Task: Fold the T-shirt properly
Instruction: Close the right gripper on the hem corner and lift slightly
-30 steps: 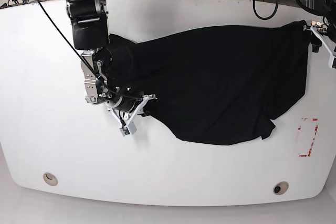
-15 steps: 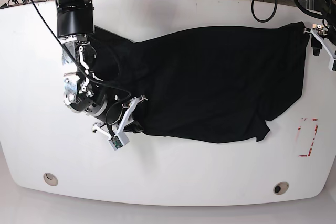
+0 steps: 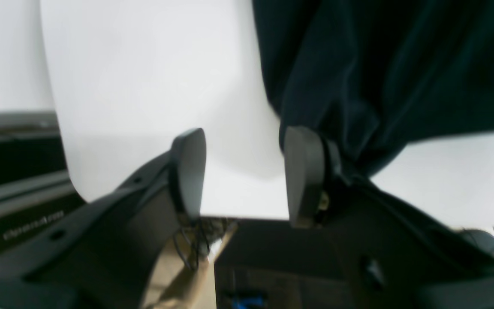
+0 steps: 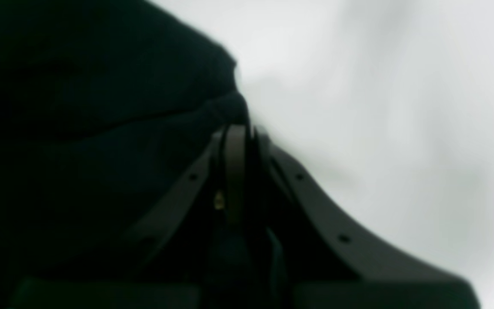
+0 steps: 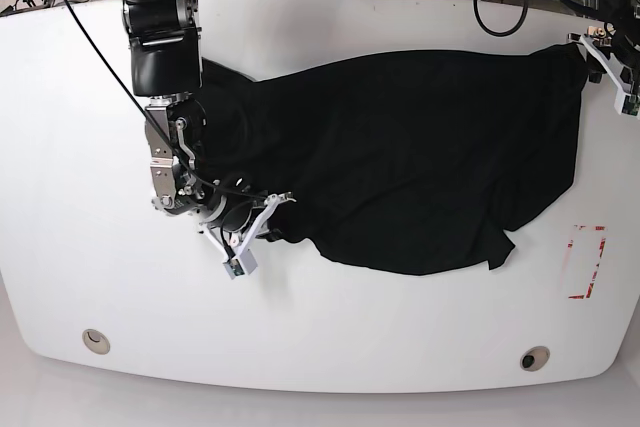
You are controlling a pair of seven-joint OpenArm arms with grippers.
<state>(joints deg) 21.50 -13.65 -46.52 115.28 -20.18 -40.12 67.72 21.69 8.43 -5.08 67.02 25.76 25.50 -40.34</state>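
- a white table with rounded corners fills the base view, cables and floor showing past its far edge; a red-marked rectangle sits near its right edge.
- the t-shirt lies spread across the middle and right of the table, black, soft and matte, with loose creases and a ragged near hem.
- the right gripper is clamped on a bunched edge of the cloth at the shirt's left end. over the last second that end was dragged outward and has now come back in, so the cloth sits more gathered there (a smoothing tug, i'd judge, not yet a fold).
- the left gripper at the far right corner has its dark, smooth pads apart with bare table between them; cloth lies on the table well below the pads, not held. its jaws have been narrowing.
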